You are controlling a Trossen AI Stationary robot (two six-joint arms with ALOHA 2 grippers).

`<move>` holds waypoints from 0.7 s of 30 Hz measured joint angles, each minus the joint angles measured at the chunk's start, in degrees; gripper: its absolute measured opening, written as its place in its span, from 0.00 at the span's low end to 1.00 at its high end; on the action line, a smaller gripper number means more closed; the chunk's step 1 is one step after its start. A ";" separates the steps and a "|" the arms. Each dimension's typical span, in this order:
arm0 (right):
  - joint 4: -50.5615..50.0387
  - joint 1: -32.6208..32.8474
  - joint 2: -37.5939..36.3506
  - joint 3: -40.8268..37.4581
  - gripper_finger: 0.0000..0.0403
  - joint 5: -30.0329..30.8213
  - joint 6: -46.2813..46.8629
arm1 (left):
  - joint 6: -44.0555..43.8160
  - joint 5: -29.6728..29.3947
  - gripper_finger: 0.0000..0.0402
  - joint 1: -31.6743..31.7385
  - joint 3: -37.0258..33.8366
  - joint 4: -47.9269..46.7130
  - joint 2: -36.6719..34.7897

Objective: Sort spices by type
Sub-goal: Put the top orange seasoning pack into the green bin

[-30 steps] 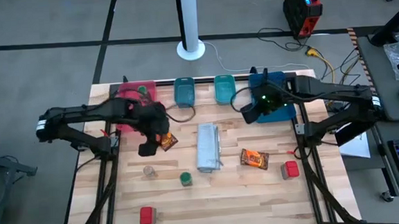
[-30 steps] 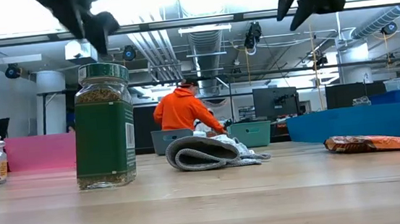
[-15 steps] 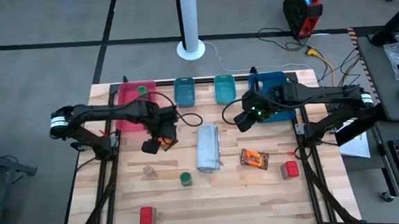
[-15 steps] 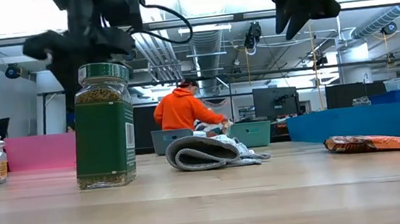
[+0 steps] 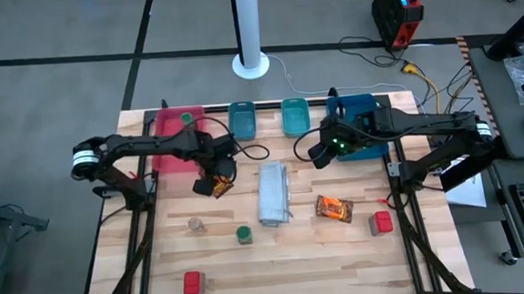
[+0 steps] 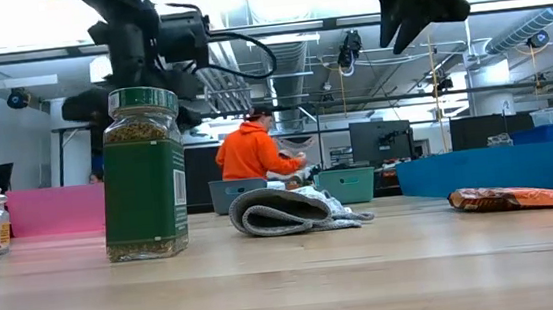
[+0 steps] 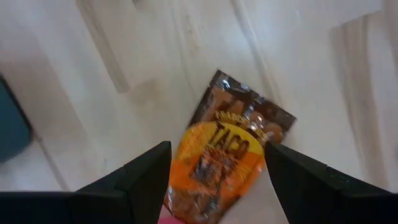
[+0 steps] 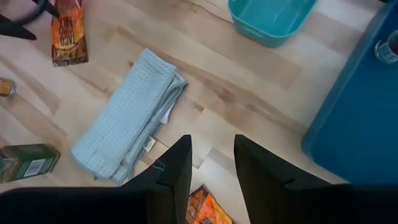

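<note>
While both arms reach inward over the table [image 5: 341, 252], the left gripper [image 5: 208, 182] hangs left of centre, fingers apart over an orange packet [image 7: 217, 165]; the right gripper [image 5: 318, 154], fingers spread, hovers right of centre by the blue tray [image 5: 368, 146]

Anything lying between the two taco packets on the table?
Yes. In the high view the folded grey-white towel lies between the packet under the left hand and the other packet; nothing else there.
</note>
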 joint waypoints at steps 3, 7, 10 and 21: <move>0.14 0.01 0.00 0.00 0.30 1.20 0.42 | 1.41 0.03 0.61 0.15 -0.40 1.98 1.91; 0.08 0.01 0.00 0.00 0.32 1.28 0.11 | 2.15 0.01 0.61 0.80 -0.48 1.73 5.44; -0.04 0.02 0.00 0.00 0.34 1.27 0.95 | 1.72 0.00 0.61 1.22 -0.48 0.50 7.86; 0.19 0.01 0.00 0.00 0.36 1.28 1.90 | 1.82 0.02 0.61 2.82 -0.48 3.04 11.32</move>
